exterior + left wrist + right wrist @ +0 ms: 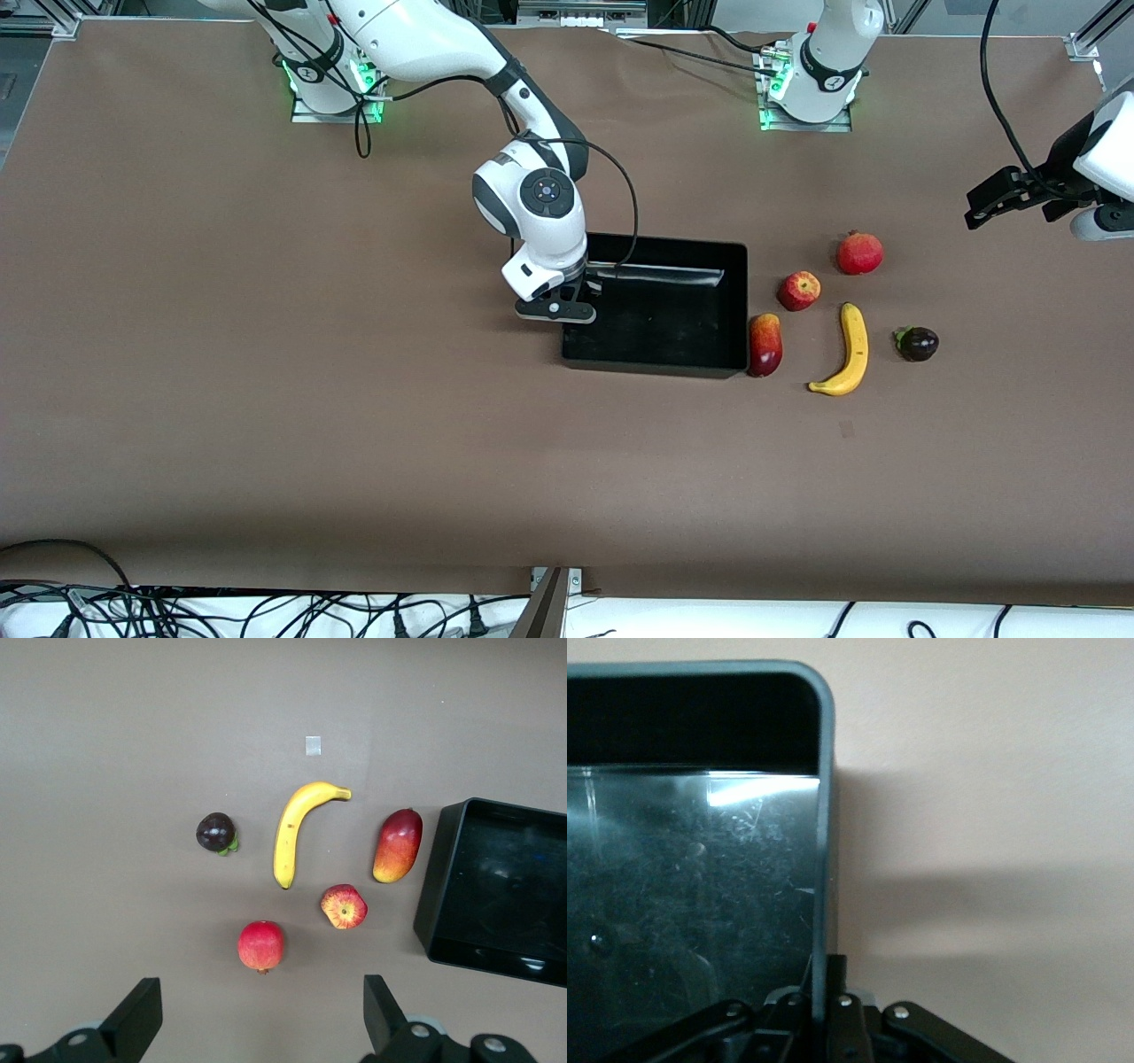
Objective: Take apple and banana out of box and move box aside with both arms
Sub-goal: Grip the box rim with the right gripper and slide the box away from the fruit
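The right gripper [556, 309] is down at the black box [660, 354], its fingers [837, 992] clenched on the box wall toward the right arm's end of the bench [266, 399] (one inside, one outside). The banana [847, 353] and apple [799, 290] lie on the bench beside the box, toward the left arm's end. The left gripper [997, 197] hangs over that end, fingers [137, 1014] released.
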Tool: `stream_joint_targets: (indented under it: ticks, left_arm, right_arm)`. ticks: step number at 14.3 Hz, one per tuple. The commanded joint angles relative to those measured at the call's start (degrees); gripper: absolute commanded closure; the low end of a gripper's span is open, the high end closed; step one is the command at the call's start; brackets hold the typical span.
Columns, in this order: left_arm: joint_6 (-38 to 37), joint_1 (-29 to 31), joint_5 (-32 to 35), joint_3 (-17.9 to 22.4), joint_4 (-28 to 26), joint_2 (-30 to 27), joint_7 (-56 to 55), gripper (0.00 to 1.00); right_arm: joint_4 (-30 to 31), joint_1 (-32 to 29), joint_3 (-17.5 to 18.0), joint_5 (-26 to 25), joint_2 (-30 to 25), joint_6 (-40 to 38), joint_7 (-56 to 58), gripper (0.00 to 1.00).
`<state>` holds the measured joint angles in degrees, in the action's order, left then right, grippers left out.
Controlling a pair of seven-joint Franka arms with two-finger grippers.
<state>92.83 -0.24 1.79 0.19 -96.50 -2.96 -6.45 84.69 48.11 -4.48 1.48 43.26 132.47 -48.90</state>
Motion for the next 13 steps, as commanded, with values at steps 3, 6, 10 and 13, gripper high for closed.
stream_joint_targets:
  ticks: [3,6,10,13]
  left_arm:
    - [-1.3,-0.6,0.1,0.3,0.2,-0.8,-0.8,0.0]
    - [-1.2,-0.6,0.1,0.3,0.2,-0.8,-0.2,0.0]
    - [-1.2,-0.6,0.1,0.3,0.2,-0.8,-0.8,0.0]
    - [-1.2,-0.5,0.1,0.3,0.2,-0.8,-0.8,0.0]
  right_arm:
    - [0.2,-3.8,-3.3,0.4,-8.7,-13.5,10.6,1.0]
    - [1.3,-10.8,-3.3,0.4,-13.1,-19.3,21.2,1.0]
    - [9.9,-22.9,-3.4,0.7,-20.4,-19.0,37.5,1.0]
    - [18.5,-31.3,-4.0,2.5,-24.9,-14.4,48.3,1.0]
